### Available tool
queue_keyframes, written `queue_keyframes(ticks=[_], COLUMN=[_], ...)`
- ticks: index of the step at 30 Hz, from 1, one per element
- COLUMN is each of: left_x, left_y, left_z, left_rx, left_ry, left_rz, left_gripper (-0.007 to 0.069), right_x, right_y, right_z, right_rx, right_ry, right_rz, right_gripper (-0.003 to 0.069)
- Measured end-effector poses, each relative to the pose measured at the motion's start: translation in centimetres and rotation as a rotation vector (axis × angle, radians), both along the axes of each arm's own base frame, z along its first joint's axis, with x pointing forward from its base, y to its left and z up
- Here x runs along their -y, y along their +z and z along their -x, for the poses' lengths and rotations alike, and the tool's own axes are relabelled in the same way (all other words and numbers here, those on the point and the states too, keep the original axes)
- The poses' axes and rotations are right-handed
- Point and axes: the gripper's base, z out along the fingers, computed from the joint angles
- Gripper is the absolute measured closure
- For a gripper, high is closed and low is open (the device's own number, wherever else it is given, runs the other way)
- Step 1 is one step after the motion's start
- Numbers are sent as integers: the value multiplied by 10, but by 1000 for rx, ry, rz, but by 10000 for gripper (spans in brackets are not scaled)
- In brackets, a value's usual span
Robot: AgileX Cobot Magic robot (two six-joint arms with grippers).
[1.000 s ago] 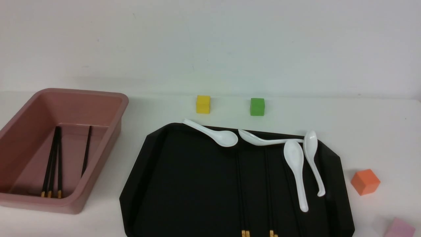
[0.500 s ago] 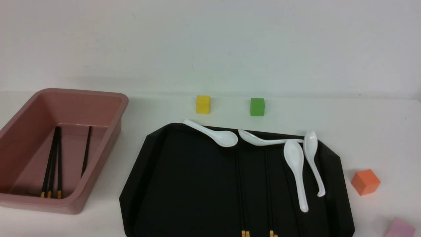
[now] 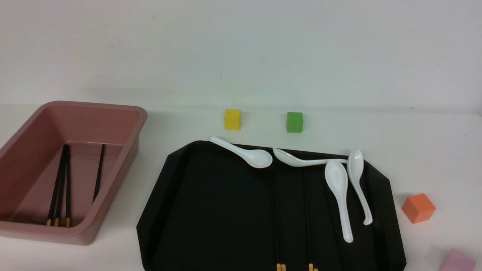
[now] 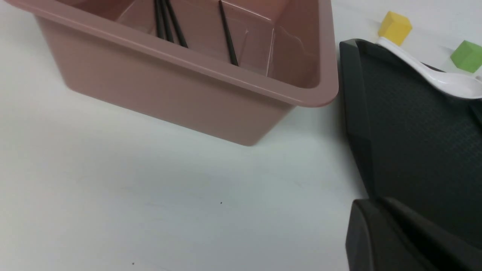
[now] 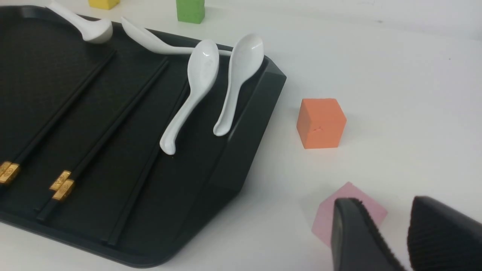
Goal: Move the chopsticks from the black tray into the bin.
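Black chopsticks (image 3: 276, 222) with golden ends lie lengthwise in the right half of the black tray (image 3: 211, 210). The right wrist view shows two pairs (image 5: 56, 116) and a further dark stick beside them. More chopsticks (image 3: 60, 184) lie inside the pink bin (image 3: 22, 143) at the left. Neither gripper appears in the front view. My left gripper (image 4: 371, 203) hovers over the table between bin and tray, its fingers together with nothing in them. My right gripper (image 5: 384, 205) is open and empty, over the table to the right of the tray near a pink cube.
Several white spoons (image 3: 339, 195) lie along the tray's far and right edges. A yellow cube (image 3: 232, 119) and a green cube (image 3: 294, 122) stand behind the tray. An orange cube (image 3: 418, 207) and a pink cube (image 3: 457, 260) sit to its right.
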Motion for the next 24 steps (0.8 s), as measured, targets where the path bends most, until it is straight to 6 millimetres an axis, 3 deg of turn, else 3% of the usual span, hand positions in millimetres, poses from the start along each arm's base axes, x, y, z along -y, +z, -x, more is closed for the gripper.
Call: queue_keyframes(ticks=[24], left_x=[0], left_y=[0], left_z=[0], left_rx=[0], left_ry=[0], left_rz=[0], left_gripper=[587], right_x=[0], right_y=[0], right_z=[0], right_rx=[0], right_ry=[0], right_rz=[0], right_gripper=[419])
